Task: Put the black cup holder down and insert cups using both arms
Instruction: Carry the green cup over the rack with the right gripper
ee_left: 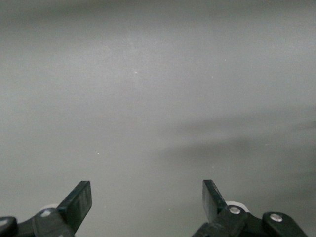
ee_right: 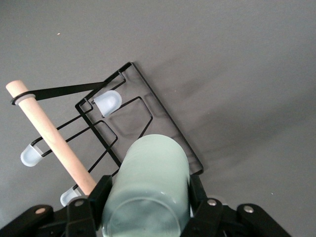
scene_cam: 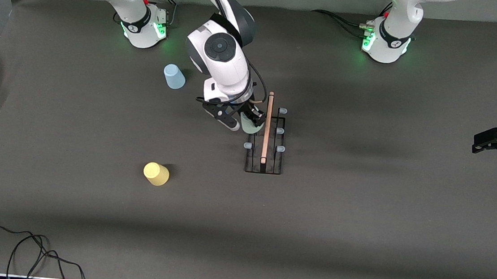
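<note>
The black cup holder [scene_cam: 264, 159] stands mid-table with its wooden rod [scene_cam: 267, 127] on top and pale-tipped pegs sticking out on both sides. My right gripper [scene_cam: 250, 119] is shut on a pale green cup [scene_cam: 249, 125], held against the holder's side toward the right arm's end. In the right wrist view the green cup [ee_right: 150, 168] sits between the fingers [ee_right: 94, 197], over the holder's wire base [ee_right: 163, 118], beside the rod [ee_right: 54, 138] and a peg [ee_right: 107, 102]. My left gripper [scene_cam: 482, 141] waits open at the left arm's end; its wrist view shows only bare table between its fingers [ee_left: 79, 197].
A light blue cup [scene_cam: 174, 77] stands upside down toward the right arm's base. A yellow cup [scene_cam: 156, 174] stands upside down nearer to the front camera. Loose black cables [scene_cam: 19, 245] lie at the table's front edge, at the right arm's end.
</note>
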Motion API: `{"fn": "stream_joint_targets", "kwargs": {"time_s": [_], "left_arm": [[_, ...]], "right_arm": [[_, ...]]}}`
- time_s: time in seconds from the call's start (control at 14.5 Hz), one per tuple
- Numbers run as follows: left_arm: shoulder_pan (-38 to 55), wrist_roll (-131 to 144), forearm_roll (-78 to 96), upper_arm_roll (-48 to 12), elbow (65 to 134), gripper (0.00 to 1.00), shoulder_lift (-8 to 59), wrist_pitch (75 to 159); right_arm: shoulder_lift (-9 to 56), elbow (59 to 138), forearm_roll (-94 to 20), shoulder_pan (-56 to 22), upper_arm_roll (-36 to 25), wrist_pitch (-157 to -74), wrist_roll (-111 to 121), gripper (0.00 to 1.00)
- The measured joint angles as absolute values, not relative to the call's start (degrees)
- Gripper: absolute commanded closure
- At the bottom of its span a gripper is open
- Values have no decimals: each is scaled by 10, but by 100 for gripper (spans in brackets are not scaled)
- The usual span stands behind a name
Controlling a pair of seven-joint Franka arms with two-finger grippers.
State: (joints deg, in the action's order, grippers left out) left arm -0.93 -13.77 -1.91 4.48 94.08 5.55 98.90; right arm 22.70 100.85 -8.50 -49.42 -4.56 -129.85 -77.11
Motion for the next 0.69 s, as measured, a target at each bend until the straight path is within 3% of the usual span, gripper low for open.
{"fn": "stream_joint_targets", "kwargs": {"time_s": [0.69], "left_arm": [[-10,-138,-19,45,941,0,55,989]], "right_arm": [[202,1007,-85,-495,-48,-1233,-771,100]]}}
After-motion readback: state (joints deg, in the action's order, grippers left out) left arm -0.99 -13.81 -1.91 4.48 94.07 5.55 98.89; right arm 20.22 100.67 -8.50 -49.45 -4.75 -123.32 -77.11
